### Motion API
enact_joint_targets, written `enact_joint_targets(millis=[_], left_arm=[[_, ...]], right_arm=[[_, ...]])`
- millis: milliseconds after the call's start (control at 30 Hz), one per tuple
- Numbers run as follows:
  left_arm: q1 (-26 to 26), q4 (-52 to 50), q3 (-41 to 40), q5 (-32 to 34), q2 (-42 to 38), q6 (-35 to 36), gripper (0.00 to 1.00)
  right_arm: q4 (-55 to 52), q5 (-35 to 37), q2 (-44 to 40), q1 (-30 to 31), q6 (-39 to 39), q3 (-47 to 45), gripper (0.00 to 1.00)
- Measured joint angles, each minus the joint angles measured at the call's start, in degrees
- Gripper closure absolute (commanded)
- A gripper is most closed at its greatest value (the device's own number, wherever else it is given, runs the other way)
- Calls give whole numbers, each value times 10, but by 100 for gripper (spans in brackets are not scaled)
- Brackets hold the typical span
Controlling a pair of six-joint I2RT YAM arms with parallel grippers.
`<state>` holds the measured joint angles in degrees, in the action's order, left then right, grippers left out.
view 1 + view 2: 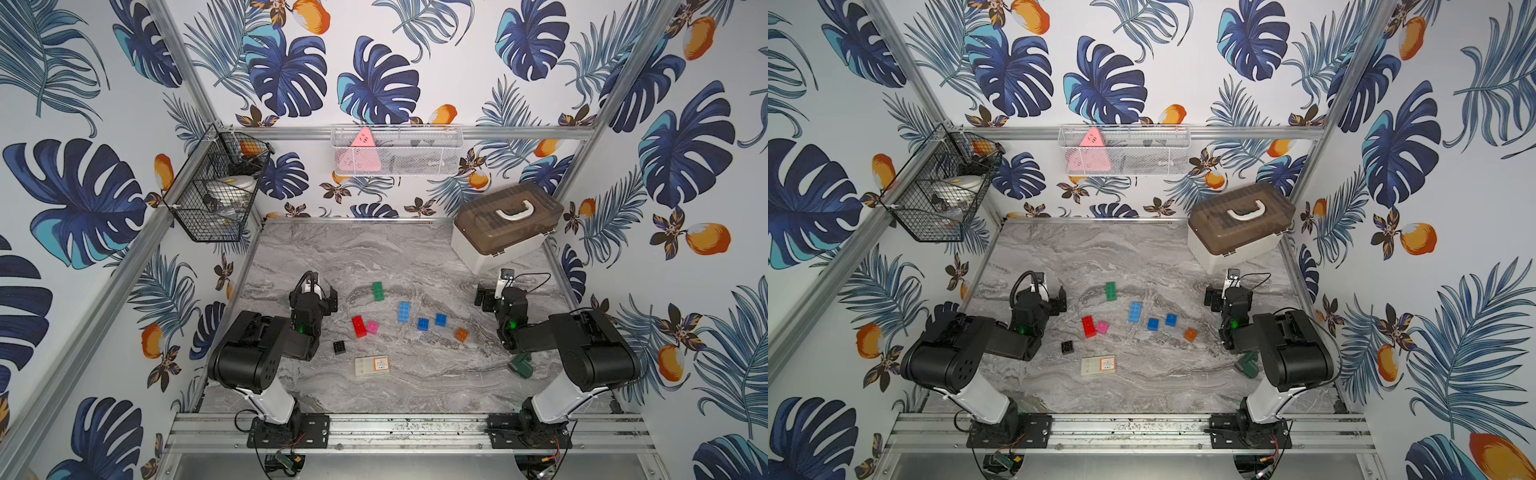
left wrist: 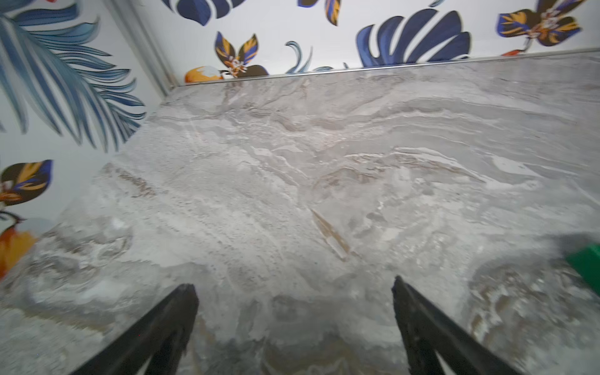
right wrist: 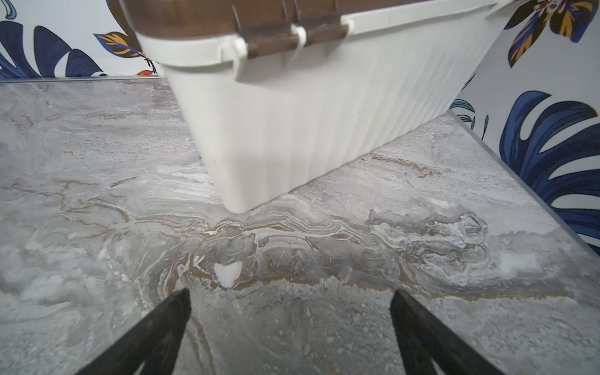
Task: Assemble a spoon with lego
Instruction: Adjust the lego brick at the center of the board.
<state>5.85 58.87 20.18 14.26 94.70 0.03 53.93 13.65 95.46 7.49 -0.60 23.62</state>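
The lego lies as several loose bricks in mid-table in both top views: green [image 1: 377,291], red [image 1: 358,326] touching pink [image 1: 372,327], a long blue one [image 1: 404,311], two small blue ones [image 1: 423,324] [image 1: 441,319], orange [image 1: 461,334] and black [image 1: 339,346]. The spoon is out of view. My left gripper [image 1: 320,293] [image 2: 293,285] hangs open over bare marble left of the green brick [image 2: 587,266]. At the right, my right gripper [image 1: 488,297] [image 3: 290,293] is open too, holding nothing, and faces the storage box.
A white storage box with a brown lid [image 1: 507,226] [image 3: 308,123] stands at the back right. Near the front lies a flat beige box with an orange label [image 1: 372,365]. A dark green tool [image 1: 521,365] lies partly under the right arm. Wire baskets hang on the walls.
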Motion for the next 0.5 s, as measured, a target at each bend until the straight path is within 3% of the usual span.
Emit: enact_joint_targets(millis=[200, 500], left_arm=[[-2, 0, 1, -28, -1, 1, 1], [-8, -12, 5, -15, -1, -4, 1]], right_arm=[[0, 0, 0, 0, 0, 0, 0], [0, 0, 0, 0, 0, 0, 0]])
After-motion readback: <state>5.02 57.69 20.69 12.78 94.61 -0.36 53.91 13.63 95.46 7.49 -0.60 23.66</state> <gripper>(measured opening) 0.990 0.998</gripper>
